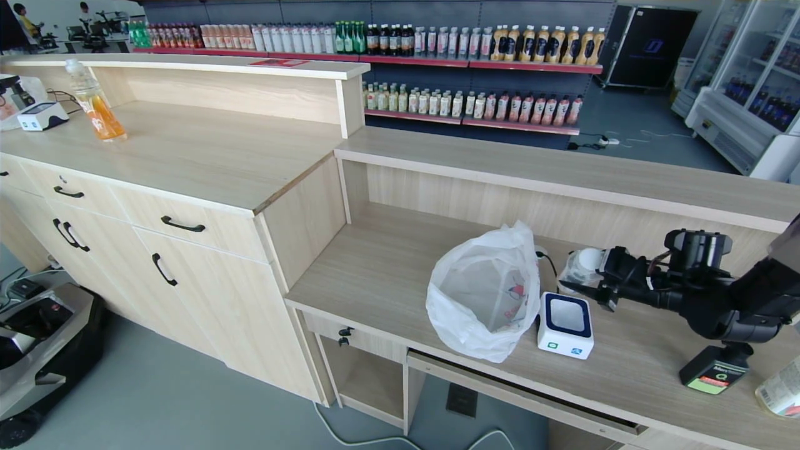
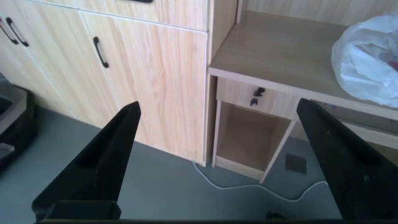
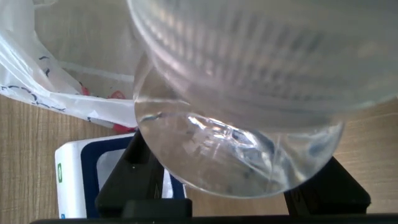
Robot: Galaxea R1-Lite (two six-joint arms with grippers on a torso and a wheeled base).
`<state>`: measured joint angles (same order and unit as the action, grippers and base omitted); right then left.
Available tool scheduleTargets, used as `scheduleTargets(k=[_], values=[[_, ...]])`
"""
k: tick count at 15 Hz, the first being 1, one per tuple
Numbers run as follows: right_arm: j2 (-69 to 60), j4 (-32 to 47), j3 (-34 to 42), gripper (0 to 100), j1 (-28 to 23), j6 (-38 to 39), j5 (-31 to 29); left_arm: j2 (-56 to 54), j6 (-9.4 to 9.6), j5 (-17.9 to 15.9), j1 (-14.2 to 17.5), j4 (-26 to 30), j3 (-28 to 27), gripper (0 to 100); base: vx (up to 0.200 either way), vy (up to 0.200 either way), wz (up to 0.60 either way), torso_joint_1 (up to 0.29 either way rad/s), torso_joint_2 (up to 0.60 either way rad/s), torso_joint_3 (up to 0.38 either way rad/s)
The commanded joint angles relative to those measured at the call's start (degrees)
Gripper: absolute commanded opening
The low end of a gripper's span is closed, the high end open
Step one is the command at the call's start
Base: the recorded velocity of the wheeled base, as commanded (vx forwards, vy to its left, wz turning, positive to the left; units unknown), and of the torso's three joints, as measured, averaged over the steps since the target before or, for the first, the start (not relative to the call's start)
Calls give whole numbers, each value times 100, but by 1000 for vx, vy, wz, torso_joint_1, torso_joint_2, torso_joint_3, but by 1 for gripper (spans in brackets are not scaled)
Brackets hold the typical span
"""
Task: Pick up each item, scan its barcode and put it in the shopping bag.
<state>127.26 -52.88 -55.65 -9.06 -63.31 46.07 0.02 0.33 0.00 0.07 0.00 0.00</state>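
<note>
The right jaws clamp a clear bottle [image 1: 581,265] just above the far edge of the scanner [image 1: 565,324]; its long axis is unclear. The shopping bag [image 1: 484,290] sits just left of the scanner on the tabletop [image 1: 387,262], nearest this arm. The left jaws gape wide, well apart from the scanner.

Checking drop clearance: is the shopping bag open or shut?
Open: the shopping bag stands on the desk, mouth spread wide and facing up, inside visible, beside the scanner.

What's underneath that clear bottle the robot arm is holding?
The white-and-blue scanner on the desk lies roughly below the bottle; the bottle leaves its window uncovered. The shopping bag is beside it.
</note>
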Motion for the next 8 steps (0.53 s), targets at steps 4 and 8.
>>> scheduleTargets(k=[4, 8], values=[[-1898, 287, 89, 0, 9, 3729, -1865, -2, 2, 0, 1, 0, 0, 100, 0, 0, 0, 0, 0, 0], [-2610, 823, 1118, 0, -79, 4265, -2981, -2, 2, 0, 1, 0, 0, 100, 0, 0, 0, 0, 0, 0]])
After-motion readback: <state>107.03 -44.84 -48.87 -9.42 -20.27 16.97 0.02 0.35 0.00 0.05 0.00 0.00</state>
